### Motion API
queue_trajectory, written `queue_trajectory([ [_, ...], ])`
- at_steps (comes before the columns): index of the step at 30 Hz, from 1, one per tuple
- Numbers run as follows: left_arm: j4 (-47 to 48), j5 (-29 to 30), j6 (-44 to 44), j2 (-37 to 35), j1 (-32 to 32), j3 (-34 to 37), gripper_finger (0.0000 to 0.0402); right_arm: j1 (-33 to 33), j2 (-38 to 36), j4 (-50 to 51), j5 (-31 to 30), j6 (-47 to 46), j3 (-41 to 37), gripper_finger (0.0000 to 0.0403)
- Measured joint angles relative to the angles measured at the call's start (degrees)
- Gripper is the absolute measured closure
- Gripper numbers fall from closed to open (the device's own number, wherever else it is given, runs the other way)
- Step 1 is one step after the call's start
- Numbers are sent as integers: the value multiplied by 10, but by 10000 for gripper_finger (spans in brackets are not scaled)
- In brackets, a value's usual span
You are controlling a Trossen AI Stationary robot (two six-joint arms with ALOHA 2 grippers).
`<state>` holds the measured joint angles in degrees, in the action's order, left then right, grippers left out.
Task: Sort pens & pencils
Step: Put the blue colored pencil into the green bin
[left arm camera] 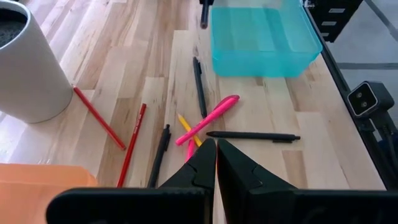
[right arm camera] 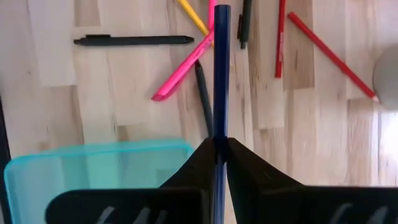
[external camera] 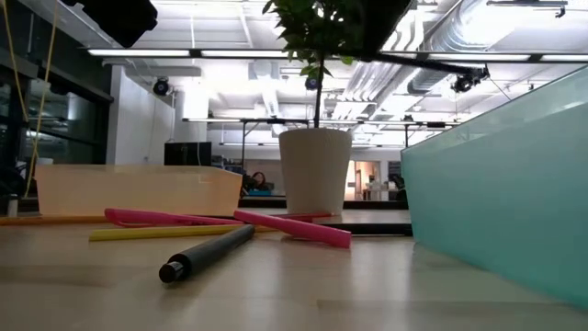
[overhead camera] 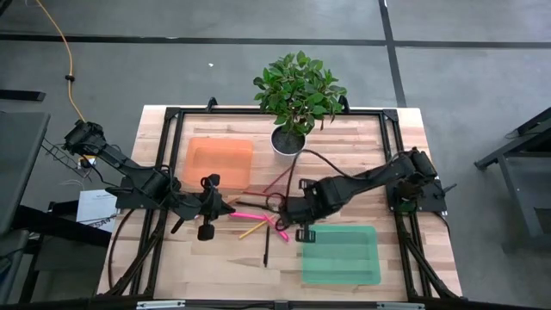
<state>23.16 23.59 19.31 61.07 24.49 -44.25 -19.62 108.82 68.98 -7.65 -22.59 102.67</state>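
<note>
The right gripper (right arm camera: 216, 146) pinches a dark blue pen (right arm camera: 221, 68) that sticks out straight past its fingertips, while the left gripper (left arm camera: 216, 149) is closed on nothing

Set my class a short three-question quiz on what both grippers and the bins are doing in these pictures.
1. True or false: the right gripper grips a dark blue stick.
2. What colour is the bin nearest the right gripper? A teal, B orange, C white.
3. Fill in: the left gripper hovers over the scattered pens with its jaws ____ and empty.

Key: 1 true; 2 A; 3 shut.
</note>
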Motion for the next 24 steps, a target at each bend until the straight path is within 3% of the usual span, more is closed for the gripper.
queue_trajectory([
  [9,2,-2,-9,0,0,0,396,-67,-1,43,-33,-96,-1,387],
  [24,2,-23,-22,0,0,0,396,-160,-1,66,-28,-245,-40,387],
])
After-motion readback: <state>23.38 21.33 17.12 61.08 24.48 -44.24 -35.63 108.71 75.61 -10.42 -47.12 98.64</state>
